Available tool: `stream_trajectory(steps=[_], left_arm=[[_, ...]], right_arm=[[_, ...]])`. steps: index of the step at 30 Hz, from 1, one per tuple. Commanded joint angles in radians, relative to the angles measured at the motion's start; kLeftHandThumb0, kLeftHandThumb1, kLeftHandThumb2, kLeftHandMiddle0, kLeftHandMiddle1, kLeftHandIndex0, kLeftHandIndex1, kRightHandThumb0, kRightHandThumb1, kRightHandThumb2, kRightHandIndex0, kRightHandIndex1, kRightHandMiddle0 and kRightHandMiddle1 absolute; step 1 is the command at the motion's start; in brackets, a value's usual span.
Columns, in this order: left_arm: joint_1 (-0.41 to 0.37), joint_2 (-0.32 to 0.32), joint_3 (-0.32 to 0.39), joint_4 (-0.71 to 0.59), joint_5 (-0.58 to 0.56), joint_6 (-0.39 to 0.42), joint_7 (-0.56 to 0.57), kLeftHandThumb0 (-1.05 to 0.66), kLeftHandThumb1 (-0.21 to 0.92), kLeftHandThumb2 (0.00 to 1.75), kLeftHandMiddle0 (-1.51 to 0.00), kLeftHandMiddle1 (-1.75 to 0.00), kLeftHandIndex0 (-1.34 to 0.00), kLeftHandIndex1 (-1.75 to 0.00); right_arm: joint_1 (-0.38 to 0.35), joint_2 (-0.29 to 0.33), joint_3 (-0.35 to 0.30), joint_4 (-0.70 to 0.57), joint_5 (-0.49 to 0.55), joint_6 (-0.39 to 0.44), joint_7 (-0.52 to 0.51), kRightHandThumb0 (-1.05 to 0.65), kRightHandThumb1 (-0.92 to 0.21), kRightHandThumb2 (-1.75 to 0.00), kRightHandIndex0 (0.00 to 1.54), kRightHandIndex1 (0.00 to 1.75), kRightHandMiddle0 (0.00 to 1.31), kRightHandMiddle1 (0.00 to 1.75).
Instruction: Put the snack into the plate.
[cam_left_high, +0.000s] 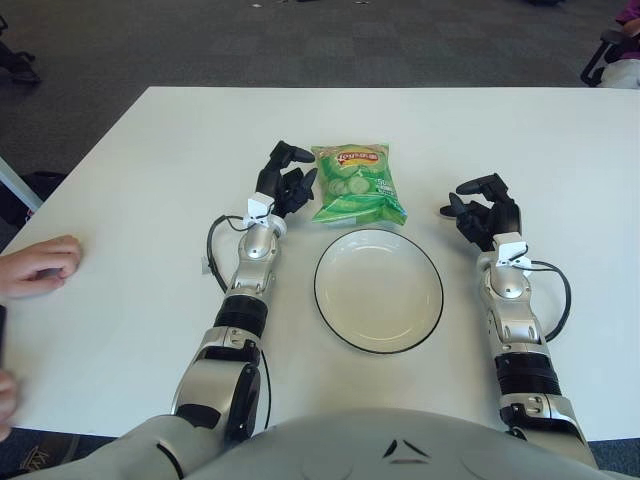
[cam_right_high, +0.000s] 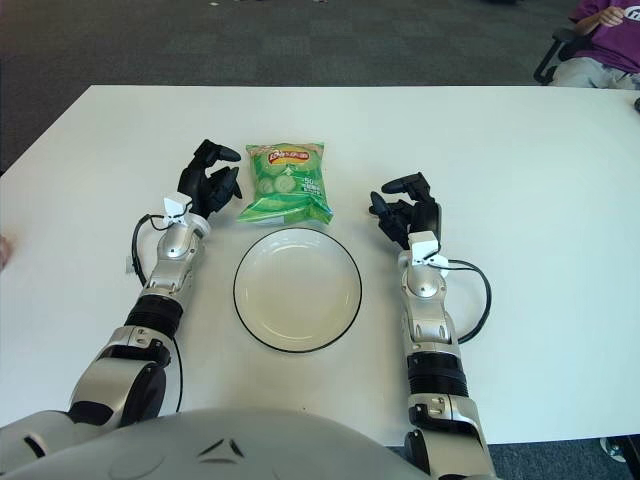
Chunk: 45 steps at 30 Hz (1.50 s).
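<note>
In the left eye view, the snack (cam_left_high: 358, 184), a green crisp packet, lies flat on the white table (cam_left_high: 120, 300) just above the middle of the frame, its lower edge just beside the far rim of the plate (cam_left_high: 379, 291). Your left hand (cam_left_high: 284, 181) sits just beside the packet's left edge, fingers loosely curled and holding nothing; whether a fingertip touches the foil, you cannot tell here. Your right hand (cam_left_high: 481, 209) rests at the right of the frame, level with the plate's upper rim and well apart from the packet, fingers relaxed and empty. A person's hand (cam_left_high: 38, 266) lies on the table at the far left edge; keep your elbow swing away from it.

In the right eye view, the packet sits in the upper middle, the empty plate below it, the left hand (cam_right_high: 208, 180) at its left edge and the right hand (cam_right_high: 405, 211) to the right of the plate. The grasp looks not yet made. You probably do best to slide the left fingers over the packet's near left corner and pinch the crimped seam, since puffed foil is likely to slip. Lift only enough to clear the rim, then bring it a short way toward you and release over the plate's centre.
</note>
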Motion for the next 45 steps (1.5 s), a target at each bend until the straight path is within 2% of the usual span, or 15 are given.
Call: stream_trajectory(steps=[1,34,44,45], left_arm=[[0.01,0.002,-0.003,-0.014,0.005,0.015,0.01,-0.36,0.92,0.27,-0.93,-1.75,-0.47,-1.47],[0.012,0.003,-0.011,-0.02,0.006,0.023,0.023,-0.36,0.92,0.27,-0.93,-1.75,-0.47,-1.46],[0.009,0.001,-0.016,-0.011,0.015,0.022,0.028,-0.36,0.92,0.27,-0.94,-1.75,-0.47,-1.46],[0.009,0.0,-0.017,-0.011,0.016,0.022,0.029,-0.36,0.92,0.27,-0.94,-1.75,-0.47,-1.46]], right_arm=[[-0.022,-0.012,-0.006,0.014,0.007,-0.019,0.007,-0.35,-0.92,-0.33,0.98,0.7,0.4,1.53],[-0.033,-0.013,-0.008,0.035,0.013,-0.044,0.019,-0.35,-0.92,-0.33,0.98,0.7,0.4,1.53],[-0.062,-0.015,0.019,0.09,-0.034,-0.186,-0.016,-0.35,-0.92,-0.35,0.95,0.68,0.38,1.54],[-0.067,-0.016,0.022,0.096,-0.041,-0.196,-0.02,-0.28,-0.92,-0.32,0.89,0.78,0.37,1.53]])
